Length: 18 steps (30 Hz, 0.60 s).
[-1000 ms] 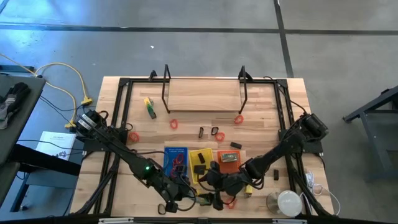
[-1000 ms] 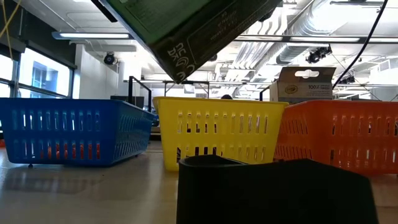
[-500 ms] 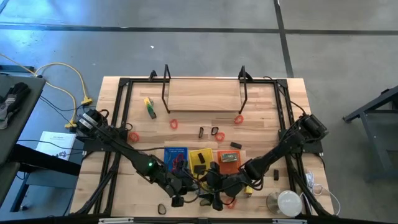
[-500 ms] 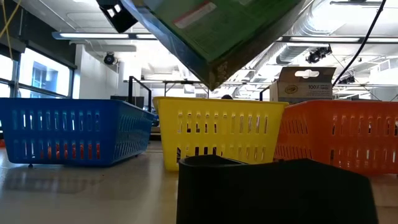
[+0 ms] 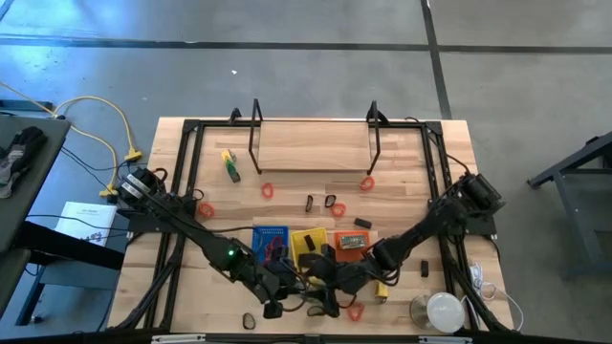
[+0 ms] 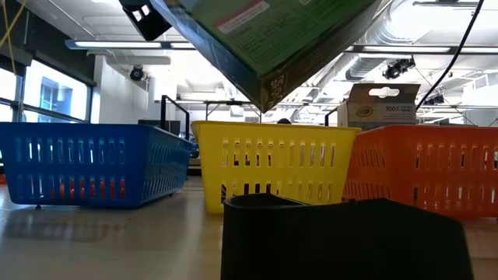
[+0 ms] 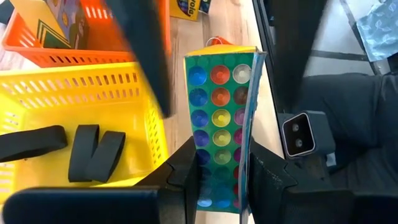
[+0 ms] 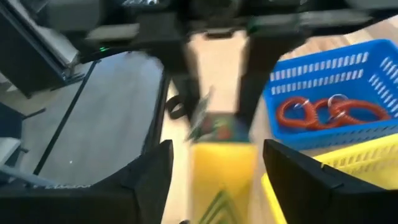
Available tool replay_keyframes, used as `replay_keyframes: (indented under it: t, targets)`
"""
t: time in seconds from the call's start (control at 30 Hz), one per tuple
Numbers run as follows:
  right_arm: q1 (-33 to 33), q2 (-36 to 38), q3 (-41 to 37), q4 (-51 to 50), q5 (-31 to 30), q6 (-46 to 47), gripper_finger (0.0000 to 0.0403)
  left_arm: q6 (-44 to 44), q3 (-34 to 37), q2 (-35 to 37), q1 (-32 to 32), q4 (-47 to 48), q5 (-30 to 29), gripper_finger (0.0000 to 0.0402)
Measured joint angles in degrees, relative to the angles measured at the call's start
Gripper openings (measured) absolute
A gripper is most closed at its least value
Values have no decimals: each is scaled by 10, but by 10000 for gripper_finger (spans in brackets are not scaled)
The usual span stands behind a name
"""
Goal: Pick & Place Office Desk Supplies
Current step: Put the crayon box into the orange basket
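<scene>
Wooden table (image 5: 316, 153) with a black frame, in a workshop with a grey floor. Blue tray (image 5: 271, 244), yellow tray (image 5: 308, 245) and orange tray (image 5: 353, 243) stand side by side near the front edge. Left gripper (image 7: 221, 171), just in front of the yellow tray, is clenched on a flat box with coloured dots (image 7: 222, 118). Right gripper (image 8: 219, 163), beside it, is closing on the same box (image 8: 222, 168). Red loops (image 8: 323, 111) lie in the blue tray, black bands (image 7: 93, 149) in the yellow one.
</scene>
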<state>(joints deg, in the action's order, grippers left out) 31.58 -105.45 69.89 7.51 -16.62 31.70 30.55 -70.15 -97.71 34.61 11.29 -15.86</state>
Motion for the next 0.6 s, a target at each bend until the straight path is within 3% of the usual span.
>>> replay_keyframes:
  t: [0.47, 0.6]
  targets:
    - [-9, 0, 0, -3, 29, -1, 92, 8, 0, 0, 0, 0, 0, 93]
    - [-9, 0, 0, -3, 31, -2, 83, 12, 0, 0, 0, 0, 0, 93]
